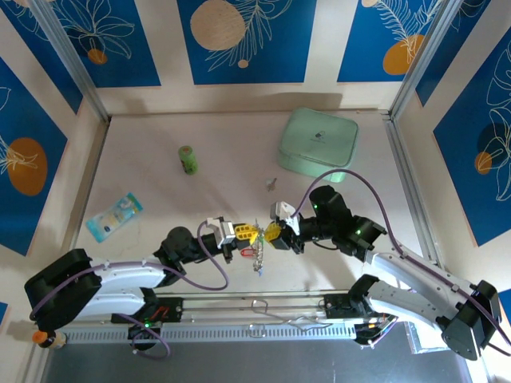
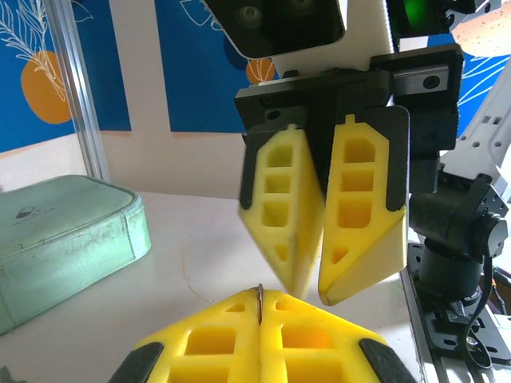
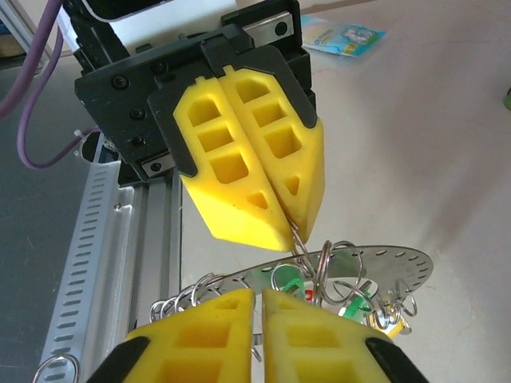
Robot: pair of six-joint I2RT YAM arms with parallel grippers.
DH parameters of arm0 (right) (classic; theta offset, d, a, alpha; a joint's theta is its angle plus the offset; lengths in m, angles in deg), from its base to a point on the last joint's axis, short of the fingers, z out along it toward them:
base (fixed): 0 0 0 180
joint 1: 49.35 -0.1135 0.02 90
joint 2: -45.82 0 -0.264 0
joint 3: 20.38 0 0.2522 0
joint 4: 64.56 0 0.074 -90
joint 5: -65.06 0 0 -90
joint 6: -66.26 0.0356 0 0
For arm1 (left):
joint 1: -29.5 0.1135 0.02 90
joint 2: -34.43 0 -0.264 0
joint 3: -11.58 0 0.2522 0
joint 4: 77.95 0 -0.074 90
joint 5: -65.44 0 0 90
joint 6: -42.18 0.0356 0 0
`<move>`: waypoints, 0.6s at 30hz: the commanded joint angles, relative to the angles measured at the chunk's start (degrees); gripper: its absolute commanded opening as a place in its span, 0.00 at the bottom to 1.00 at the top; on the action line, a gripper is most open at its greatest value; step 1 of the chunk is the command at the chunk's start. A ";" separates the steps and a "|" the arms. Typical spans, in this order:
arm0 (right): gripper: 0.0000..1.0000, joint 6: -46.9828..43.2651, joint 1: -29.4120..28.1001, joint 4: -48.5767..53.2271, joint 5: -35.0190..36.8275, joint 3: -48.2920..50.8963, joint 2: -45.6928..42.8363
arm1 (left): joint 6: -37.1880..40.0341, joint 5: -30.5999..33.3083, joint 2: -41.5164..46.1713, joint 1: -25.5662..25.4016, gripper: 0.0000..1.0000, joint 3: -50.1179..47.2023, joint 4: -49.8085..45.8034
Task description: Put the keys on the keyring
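Observation:
The keyring [image 1: 258, 254] hangs over the table between my two grippers, a flat silvery ring [image 3: 391, 263] with holes and many small wire loops. Keys with green [image 3: 355, 307] and red tags dangle under it. My left gripper [image 1: 248, 233] is shut on one thin wire loop of the keyring [image 2: 260, 297], and its fingers [image 3: 263, 175] pinch that loop from the side. My right gripper [image 3: 259, 297] faces it tip to tip, its fingers [image 2: 351, 207] a narrow gap apart with nothing seen between them. One small key [image 1: 271, 183] lies alone on the table farther back.
A mint-green box [image 1: 317, 141] stands at the back right. A green bottle [image 1: 188, 159] stands at the back, left of middle. A blue-and-white packet [image 1: 114, 215] lies at the left. The metal rail [image 1: 263, 329] runs along the near edge below the grippers.

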 commanded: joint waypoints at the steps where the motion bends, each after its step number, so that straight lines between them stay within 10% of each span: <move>1: 0.20 -0.64 0.09 0.29 -0.77 0.82 -0.64 | -0.95 -2.35 0.97 -0.54 0.00 0.56 4.11; 18: 0.18 1.74 -0.74 -4.82 -5.99 3.85 -7.48 | 2.66 -7.54 2.97 -0.39 0.00 0.94 2.72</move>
